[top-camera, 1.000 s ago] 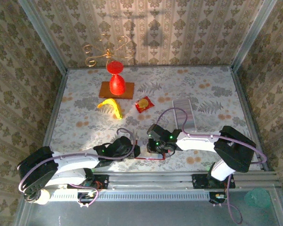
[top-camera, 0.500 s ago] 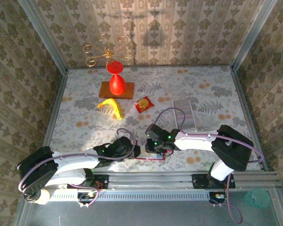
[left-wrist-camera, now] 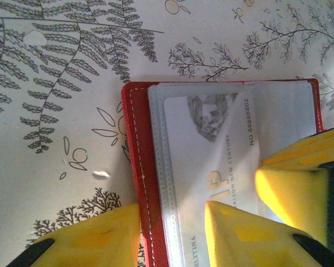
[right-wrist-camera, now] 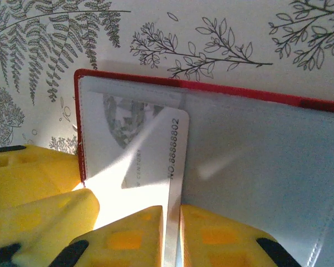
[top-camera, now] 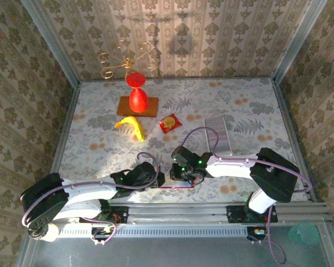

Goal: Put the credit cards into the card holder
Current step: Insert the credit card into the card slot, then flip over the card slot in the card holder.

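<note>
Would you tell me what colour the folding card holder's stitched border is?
The small folding card holder is red-bordered; left wrist view shows it best.

White arms [top-camera: 89,192] with black joints, looping purple cables [top-camera: 203,128], yellow claw fingers [left-wrist-camera: 100,239].

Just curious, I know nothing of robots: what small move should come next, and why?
Probably the right gripper should slide the credit card slightly deeper into the clear sleeve of the card holder: it pinches the card's edge, part of it seems outside the pocket, and the left gripper rests at the holder.
</note>
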Controlling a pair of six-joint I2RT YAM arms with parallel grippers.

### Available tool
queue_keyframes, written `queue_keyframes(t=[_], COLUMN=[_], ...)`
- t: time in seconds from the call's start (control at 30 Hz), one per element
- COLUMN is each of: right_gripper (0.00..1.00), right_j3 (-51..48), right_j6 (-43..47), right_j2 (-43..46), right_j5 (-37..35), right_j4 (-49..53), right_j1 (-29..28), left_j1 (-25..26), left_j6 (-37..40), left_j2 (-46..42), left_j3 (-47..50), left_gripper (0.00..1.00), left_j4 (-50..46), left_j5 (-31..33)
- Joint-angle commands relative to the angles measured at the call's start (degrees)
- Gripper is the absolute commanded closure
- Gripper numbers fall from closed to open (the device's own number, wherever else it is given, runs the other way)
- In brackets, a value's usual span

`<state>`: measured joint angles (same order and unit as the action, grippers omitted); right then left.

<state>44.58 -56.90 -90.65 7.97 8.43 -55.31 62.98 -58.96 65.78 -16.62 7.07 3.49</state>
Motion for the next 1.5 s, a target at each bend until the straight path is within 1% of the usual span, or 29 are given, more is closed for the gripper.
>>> queue_keyframes(t=[0.0,0.1,0.17,0.33,0.43,0.67,0.8,1.23,1.47], right_gripper=[0.8,0.75,0.68,0.62,0.59,0.57,0.57,0.57,0.56], right_j3=[1.04,1.13,0.96,-0.81,-1.9,-3.9,-4.41,-4.41,-3.84], right_j6=[1.34,2.31,2.76,2.21,1.5,0.5,0.23,-0.22,-0.82], right_j2=[3.85,5.91,7.05,8.25,8.47,8.4,7.87,6.42,4.7], right_j5=[-3.67,-6.53,-7.83,-9.01,-9.79,-9.73,-8.53,-7.42,-5.48], right_j4=[3.73,7.48,9.58,12.04,12.7,12.3,10.71,8.14,6.11], right_j1=[-0.5,-0.5,-0.5,-0.41,-0.41,-0.5,-0.52,-0.5,-0.59], left_j1=[0.49,0.5,0.52,0.49,0.5,0.54,0.57,0.65,0.7], left_j6=[-0.21,-0.02,0.22,0.49,0.5,0.51,0.5,0.16,0.16], left_j2=[0.14,0.57,0.99,1.63,1.55,1.51,1.51,1.46,1.46], left_j3=[-0.9,-1.38,-1.55,-2.01,-2.1,-2.08,-2.1,-1.92,-1.84], left_gripper=[0.65,0.65,0.66,0.67,0.67,0.68,0.69,0.7,0.71], left_j4=[-2.42,-3.63,-3.76,-4.39,-4.67,-4.8,-4.7,-4.76,-4.71], left_j5=[1.08,1.08,1.06,1.08,1.17,1.08,0.89,0.91,0.84])
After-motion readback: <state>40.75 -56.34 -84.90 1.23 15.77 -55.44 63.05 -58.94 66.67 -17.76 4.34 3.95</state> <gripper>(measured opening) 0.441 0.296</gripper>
